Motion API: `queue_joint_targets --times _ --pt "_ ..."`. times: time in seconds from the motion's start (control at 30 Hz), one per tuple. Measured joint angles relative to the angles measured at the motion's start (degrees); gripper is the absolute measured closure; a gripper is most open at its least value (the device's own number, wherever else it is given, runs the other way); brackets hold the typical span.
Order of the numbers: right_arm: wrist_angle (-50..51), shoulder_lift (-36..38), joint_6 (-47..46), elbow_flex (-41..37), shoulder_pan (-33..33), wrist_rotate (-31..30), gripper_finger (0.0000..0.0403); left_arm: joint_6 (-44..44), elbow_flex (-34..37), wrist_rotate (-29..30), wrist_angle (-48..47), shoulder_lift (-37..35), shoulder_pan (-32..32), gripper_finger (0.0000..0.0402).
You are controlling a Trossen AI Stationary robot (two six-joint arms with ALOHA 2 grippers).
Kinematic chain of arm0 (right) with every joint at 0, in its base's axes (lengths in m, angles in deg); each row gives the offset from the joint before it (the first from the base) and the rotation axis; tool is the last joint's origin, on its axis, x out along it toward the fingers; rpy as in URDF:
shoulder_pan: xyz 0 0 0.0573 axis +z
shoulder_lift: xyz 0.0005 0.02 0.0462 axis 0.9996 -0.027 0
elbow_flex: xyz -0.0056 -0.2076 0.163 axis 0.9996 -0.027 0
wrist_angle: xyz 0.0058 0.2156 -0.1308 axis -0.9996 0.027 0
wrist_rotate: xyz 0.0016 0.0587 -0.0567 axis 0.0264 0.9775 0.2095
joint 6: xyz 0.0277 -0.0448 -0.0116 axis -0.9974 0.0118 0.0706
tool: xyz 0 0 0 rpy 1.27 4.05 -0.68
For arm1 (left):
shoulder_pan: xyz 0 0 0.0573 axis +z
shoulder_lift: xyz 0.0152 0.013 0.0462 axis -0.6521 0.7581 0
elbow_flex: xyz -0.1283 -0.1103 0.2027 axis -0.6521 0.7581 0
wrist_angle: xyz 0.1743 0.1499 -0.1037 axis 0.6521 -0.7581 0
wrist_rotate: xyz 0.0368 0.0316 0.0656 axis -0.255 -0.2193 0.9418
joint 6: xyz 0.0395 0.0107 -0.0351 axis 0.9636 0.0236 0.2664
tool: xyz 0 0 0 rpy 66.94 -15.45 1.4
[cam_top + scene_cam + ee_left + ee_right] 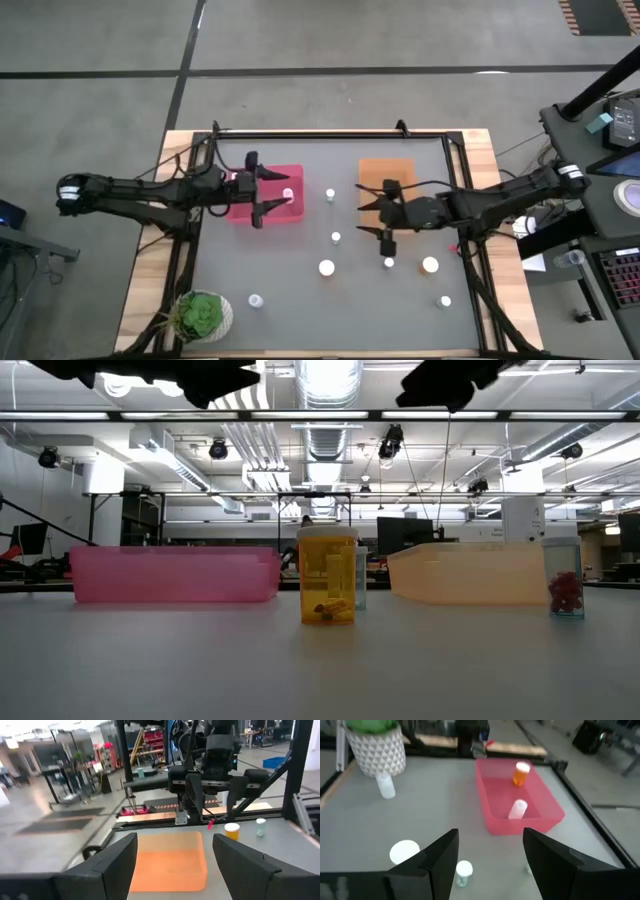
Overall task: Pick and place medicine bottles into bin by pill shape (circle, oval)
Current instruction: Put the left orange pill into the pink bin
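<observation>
While both my arms are raised above the table, my left gripper hangs over the pink bin with its fingers spread apart and nothing between them. My right gripper sits at the near edge of the orange bin, fingers likewise parted and empty.

Contents of the pink bin, as seen in the right wrist view: one orange-bodied bottle standing toward the far end, and one pale bottle lying tilted nearer the front wall. The orange bin's floor looks bare in the left wrist view.

Loose medicine bottles remain on the grey table. From overhead I count white caps as follows: one between the two bins, one small cap below it, one larger cap further toward the front, one just under my right gripper, one larger cap to its right, one near the front right, and one close to the potted plant.

A white pot with a green plant stands at the front left corner.

In the low view, an orange-tinted bottle stands in the centre, showing pills at its base, and a clear bottle holding red pills stands at the right.
</observation>
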Motion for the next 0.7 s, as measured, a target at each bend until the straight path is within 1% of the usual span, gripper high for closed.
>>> queue_joint_targets --times 0.17,0.37,0.57,0.7 --pt "-8.3 7.8 4.2 -8.1 0.0 0.0 0.0188 -4.1 -4.3 -1.2 -4.8 4.7 -0.8 0.0157" --pt "-17.0 15.4 8.4 -15.6 0.0 0.2 0.0188 -6.4 -12.0 -1.3 -14.4 11.2 -3.5 0.0157" --pt "-24.1 20.6 13.0 -20.6 0.0 0.8 0.0188 -6.8 -20.8 -1.4 -25.3 18.7 -7.3 0.0157" --pt "-29.0 22.8 16.7 -23.2 0.0 3.4 0.0188 -8.1 -26.5 -1.4 -30.6 24.1 -9.5 0.0157"
